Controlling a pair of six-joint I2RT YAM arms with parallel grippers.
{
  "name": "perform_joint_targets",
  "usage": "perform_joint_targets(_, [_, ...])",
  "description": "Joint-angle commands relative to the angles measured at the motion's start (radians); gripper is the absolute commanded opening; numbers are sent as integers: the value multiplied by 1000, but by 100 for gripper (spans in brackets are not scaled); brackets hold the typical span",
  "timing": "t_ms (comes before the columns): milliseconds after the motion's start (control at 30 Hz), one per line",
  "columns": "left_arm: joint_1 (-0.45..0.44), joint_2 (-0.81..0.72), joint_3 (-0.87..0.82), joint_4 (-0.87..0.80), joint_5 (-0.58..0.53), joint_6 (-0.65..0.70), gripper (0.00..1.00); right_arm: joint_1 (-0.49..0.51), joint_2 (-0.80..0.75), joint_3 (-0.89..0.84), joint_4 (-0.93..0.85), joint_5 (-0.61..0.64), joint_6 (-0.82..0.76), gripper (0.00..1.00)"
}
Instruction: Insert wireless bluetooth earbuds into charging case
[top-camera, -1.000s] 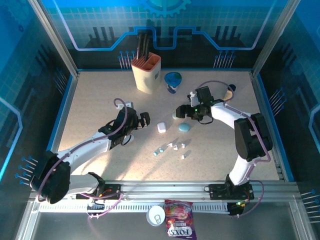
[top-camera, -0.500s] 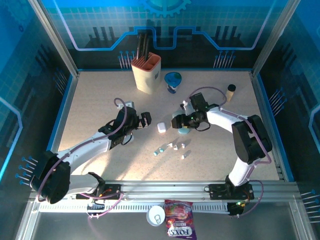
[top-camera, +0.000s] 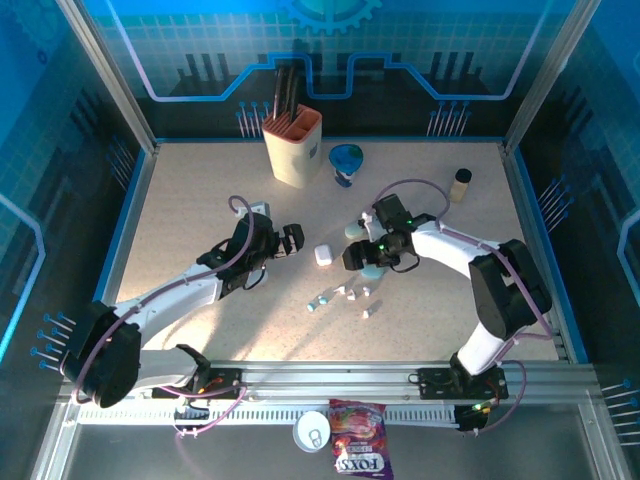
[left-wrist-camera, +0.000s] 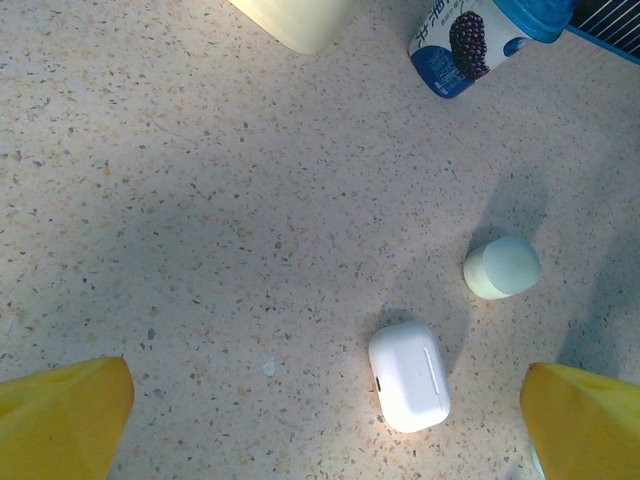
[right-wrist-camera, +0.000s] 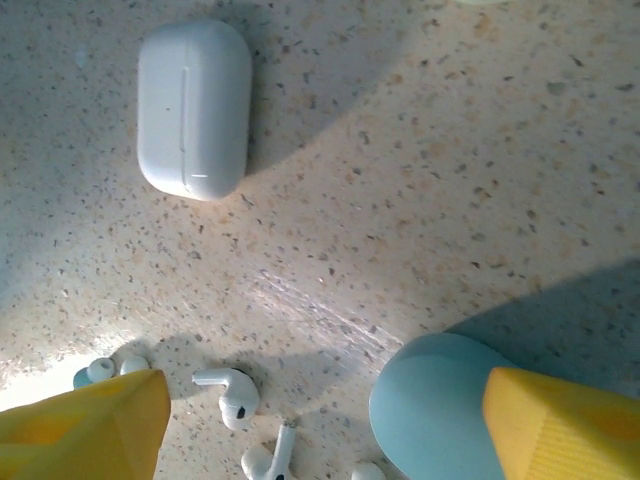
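Note:
Several tiny stemmed earbuds (top-camera: 345, 293) lie loose in the middle of the table; two white ones (right-wrist-camera: 230, 393) and a teal one (right-wrist-camera: 95, 372) show in the right wrist view. A shut white case (top-camera: 323, 255) (left-wrist-camera: 409, 376) (right-wrist-camera: 193, 108) lies behind them. My right gripper (top-camera: 360, 256) (right-wrist-camera: 320, 430) hangs open over a teal case (top-camera: 373, 271) (right-wrist-camera: 440, 405), which sits beside its right finger (right-wrist-camera: 565, 425). A pale green case (top-camera: 354, 230) (left-wrist-camera: 501, 267) lies further back. My left gripper (top-camera: 286, 240) (left-wrist-camera: 320, 430) stands open and empty, left of the white case.
A beige utensil holder (top-camera: 292, 147) and a blue yoghurt cup (top-camera: 346, 162) (left-wrist-camera: 470, 40) stand at the back. A small capped bottle (top-camera: 460, 184) is at the back right. A candy bag (top-camera: 360, 452) and a white lid (top-camera: 312, 432) lie beyond the front rail.
My right gripper has swung forward and left from beside the pale green case, ending over the teal case near the earbuds. The left arm has stayed put.

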Motion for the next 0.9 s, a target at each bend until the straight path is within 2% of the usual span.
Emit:
perform_joint_targets(0, [6, 25, 20, 24, 33, -4, 99, 6, -4, -11, -82, 67, -23, 85])
perform_joint_targets(300, [6, 54, 30, 49, 69, -1, 99, 5, -50, -10, -67, 70, -34, 85])
perform_joint_targets(400, [5, 52, 20, 78, 98, 37, 99, -6, -84, -12, -68, 65, -30, 84])
perform_joint_targets(500, [6, 43, -14, 174, 176, 111, 99, -29, -130, -37, -44, 47, -1, 84])
perform_joint_targets(600, [5, 50, -71, 346, 268, 213, 97, -74, -205, -93, 14, 21, 58, 83])
perform_joint_targets(667, [4, 75, -68, 404, 379, 318, 97, -115, -263, -130, 53, 6, 99, 83])
perform_joint_targets(767, [-18, 136, 4, 376, 596, 525, 97, -182, -341, -196, 68, 2, 132, 83])
perform_joint_targets(867, [-69, 202, 78, 314, 703, 731, 97, -252, -426, -243, 65, 16, 159, 83])
